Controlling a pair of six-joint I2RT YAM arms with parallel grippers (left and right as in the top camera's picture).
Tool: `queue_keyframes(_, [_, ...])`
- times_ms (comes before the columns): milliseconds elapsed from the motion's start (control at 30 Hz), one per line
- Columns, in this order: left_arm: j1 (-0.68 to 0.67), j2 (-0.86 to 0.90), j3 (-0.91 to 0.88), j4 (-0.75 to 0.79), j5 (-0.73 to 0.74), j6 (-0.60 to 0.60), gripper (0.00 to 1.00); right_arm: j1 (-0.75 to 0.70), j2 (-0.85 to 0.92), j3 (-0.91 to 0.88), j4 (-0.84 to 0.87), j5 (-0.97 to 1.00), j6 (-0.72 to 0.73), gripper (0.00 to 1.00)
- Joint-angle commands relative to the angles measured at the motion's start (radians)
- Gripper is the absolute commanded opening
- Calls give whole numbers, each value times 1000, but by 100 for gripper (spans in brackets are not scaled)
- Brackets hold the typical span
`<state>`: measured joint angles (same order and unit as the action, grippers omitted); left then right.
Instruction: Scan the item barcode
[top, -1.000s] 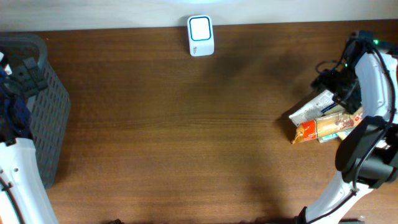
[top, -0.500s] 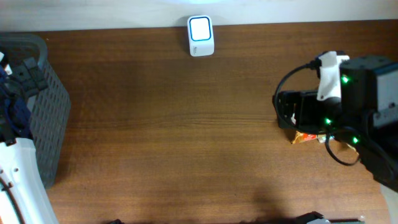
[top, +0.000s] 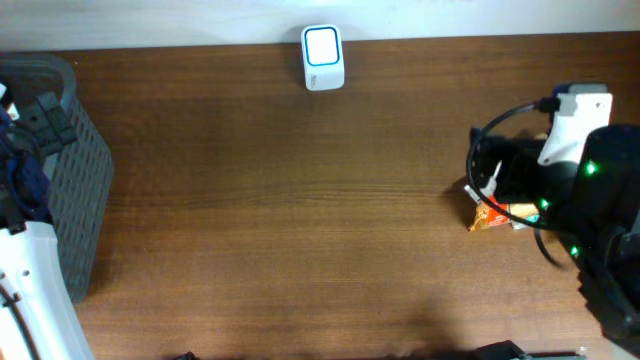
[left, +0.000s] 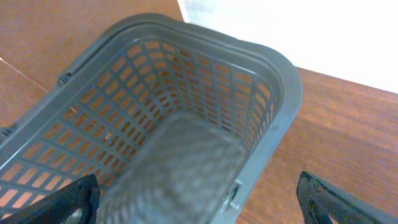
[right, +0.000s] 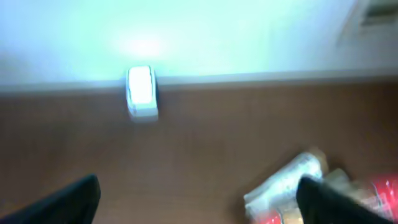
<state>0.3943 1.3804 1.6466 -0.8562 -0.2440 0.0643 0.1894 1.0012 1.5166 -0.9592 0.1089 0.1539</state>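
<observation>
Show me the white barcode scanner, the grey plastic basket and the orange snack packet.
white barcode scanner (top: 322, 47), overhead view, on its lit face
grey plastic basket (left: 287, 71), left wrist view, on its far rim
orange snack packet (top: 490, 213), overhead view, on its left end

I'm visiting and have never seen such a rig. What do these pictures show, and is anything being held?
Two robot arms work at a wooden table, each ending in a two-fingered gripper. One picture looks down from above; the other two come from cameras on the wrists. A small white barcode scanner stands at the table's far edge. A grey basket sits on the left, and some snack packets lie on the right, partly hidden by the right arm. The left gripper is open above the basket; the right gripper is open above the table near the packets. Neither holds anything.
</observation>
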Motion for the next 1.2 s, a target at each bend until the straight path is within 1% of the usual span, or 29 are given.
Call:
queue_keyframes(0, [2, 1, 6, 1, -4, 13, 99, -85, -186, -298, 222, -80, -95, 99])
queue_keyframes(100, [2, 1, 6, 1, -4, 13, 99, -142, -420, -671, 530, -80, -94, 99])
queue_keyframes(133, [2, 1, 6, 1, -4, 13, 99, -154, -521, -822, 644, -79, -95, 99])
queue_keyframes(200, [2, 1, 6, 1, -4, 13, 99, -159, -697, -1069, 818, -79, -95, 99])
queue_keyframes(267, [2, 1, 6, 1, -4, 13, 99, -159, -813, -1231, 920, -80, -94, 99])
queue_keyframes(367, [2, 1, 6, 1, -4, 13, 99, -157, -923, -1380, 984, -85, -94, 99])
queue_keyframes(500, [2, 1, 6, 1, -4, 13, 99, -157, -998, -1479, 986, -99, -94, 99])
queue_keyframes(567, [2, 1, 6, 1, -4, 13, 99, -156, -998, -1511, 975, -111, -94, 99])
queue_keyframes(667, [2, 1, 6, 1, -4, 13, 99, -156, -998, -1511, 875, -108, -94, 99])
queue_keyframes(1167, [2, 1, 6, 1, -4, 13, 99, -157, -998, -1511, 880, -109, -94, 98])
